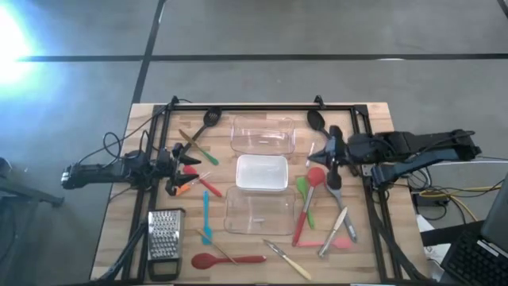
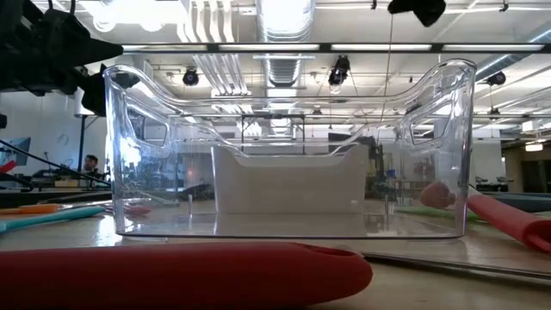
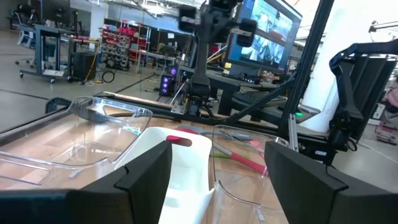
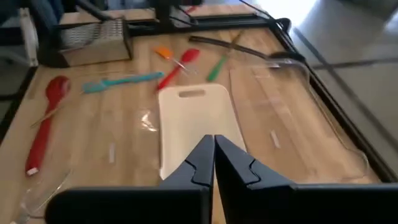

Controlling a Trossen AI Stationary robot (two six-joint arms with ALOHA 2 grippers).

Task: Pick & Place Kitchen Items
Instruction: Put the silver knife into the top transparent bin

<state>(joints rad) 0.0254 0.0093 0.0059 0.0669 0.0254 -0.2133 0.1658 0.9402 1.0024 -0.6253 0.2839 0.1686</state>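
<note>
The utensils lie scattered on the wooden table around two clear tubs and a white one. On the left lie a wood-handled tool, a green one, a red spatula, an orange tool and a teal tool. A black slotted spoon and a black ladle lie at the far edge. A red spoon lies at the near edge. On the right lie a red spatula, a green spatula and a grey spoon. My left gripper hovers open over the left tools. My right gripper is shut and empty, right of the middle tub.
The far tub, middle tub and near tub stand in a row down the table's middle; the middle one is white. A steel grater lies at the near left. A black frame borders the table.
</note>
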